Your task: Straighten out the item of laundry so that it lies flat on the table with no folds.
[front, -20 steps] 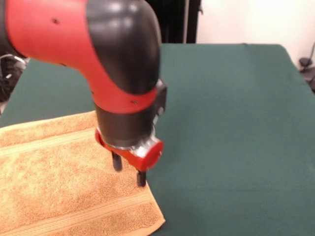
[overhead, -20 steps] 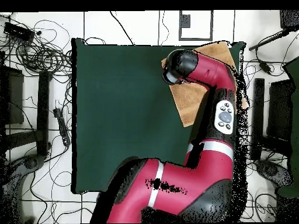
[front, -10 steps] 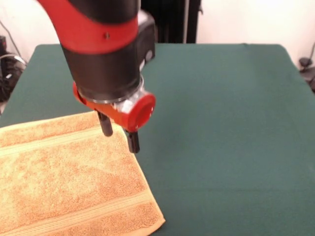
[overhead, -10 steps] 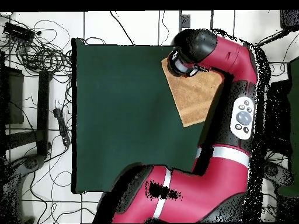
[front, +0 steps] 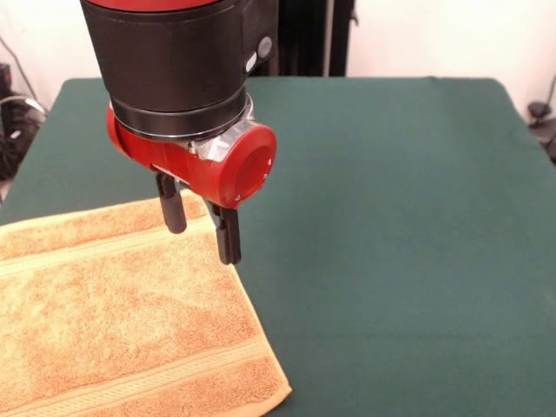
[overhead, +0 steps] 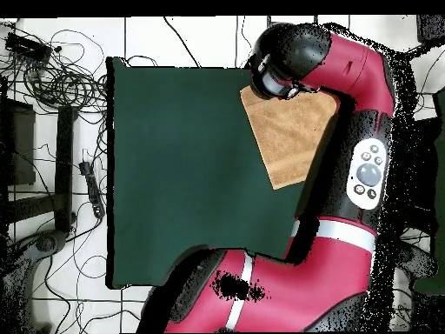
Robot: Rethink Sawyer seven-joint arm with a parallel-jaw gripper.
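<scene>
The golden-orange towel lies spread flat at the front view's lower left, its woven bands running across it, its left side cut by the picture edge. In the overhead view the towel sits at the table's upper right, partly under the arm. My gripper hangs open well above the towel's near edge, nothing between its two black fingers. From above, the gripper is hidden under the arm's black wrist. The green table stretches away to the right.
The arm's red links cover the table's right side in the overhead view. Cables and stands lie on the floor beyond the left edge. The towel's near corner reaches the table's front edge.
The gripper has risen off the towel and moved towards its near edge. The towel lies as it did.
</scene>
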